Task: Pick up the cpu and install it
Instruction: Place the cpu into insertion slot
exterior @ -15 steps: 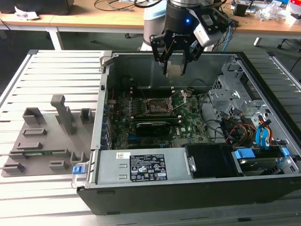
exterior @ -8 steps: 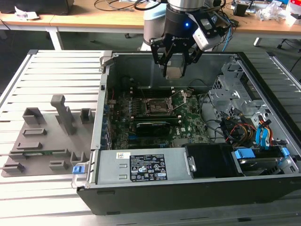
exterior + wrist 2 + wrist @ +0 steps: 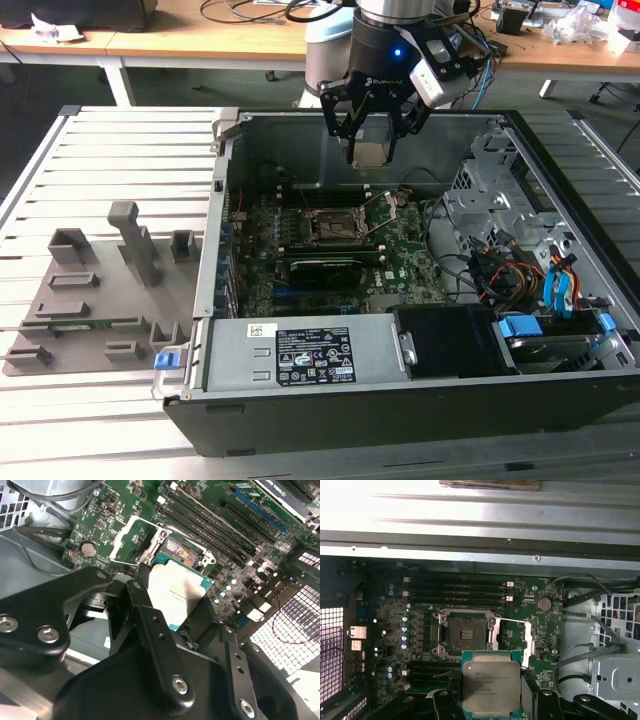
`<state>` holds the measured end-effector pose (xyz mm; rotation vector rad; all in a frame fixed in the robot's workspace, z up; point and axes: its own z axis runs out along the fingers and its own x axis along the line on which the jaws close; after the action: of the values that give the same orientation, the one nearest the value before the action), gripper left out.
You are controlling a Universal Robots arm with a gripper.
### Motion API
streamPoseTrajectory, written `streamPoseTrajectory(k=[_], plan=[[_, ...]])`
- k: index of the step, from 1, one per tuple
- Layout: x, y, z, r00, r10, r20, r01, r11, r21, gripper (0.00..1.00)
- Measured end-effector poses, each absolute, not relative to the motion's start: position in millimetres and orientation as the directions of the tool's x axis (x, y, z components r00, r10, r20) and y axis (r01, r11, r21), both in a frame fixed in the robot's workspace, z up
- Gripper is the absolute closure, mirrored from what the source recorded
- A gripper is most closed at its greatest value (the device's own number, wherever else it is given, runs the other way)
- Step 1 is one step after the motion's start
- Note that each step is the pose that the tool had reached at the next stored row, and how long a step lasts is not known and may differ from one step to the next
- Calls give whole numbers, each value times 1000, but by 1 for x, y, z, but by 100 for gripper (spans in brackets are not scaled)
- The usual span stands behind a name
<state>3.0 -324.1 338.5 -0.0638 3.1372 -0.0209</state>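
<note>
The gripper (image 3: 372, 160) has its fingers closed snugly on two edges of the cpu (image 3: 491, 686). It holds the chip flat in the air inside the open computer case (image 3: 560, 200), raised above the empty socket (image 3: 465, 634), whose metal frame is swung open.

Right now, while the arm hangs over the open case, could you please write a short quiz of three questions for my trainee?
1. What do the jaws hold? A) a memory stick B) the cpu C) a fan
2. Is the socket open or shut?
3. True or false: the cpu sits in the socket.
Key: 1 B. 2 Open, and empty. 3 False; the jaws hold it clear of the socket.
</note>
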Motion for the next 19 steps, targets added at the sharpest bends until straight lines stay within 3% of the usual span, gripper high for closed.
streamPoseTrajectory(k=[19], plan=[[3, -324, 338, -990, 143, -4, 143, 989, -23, 45]])
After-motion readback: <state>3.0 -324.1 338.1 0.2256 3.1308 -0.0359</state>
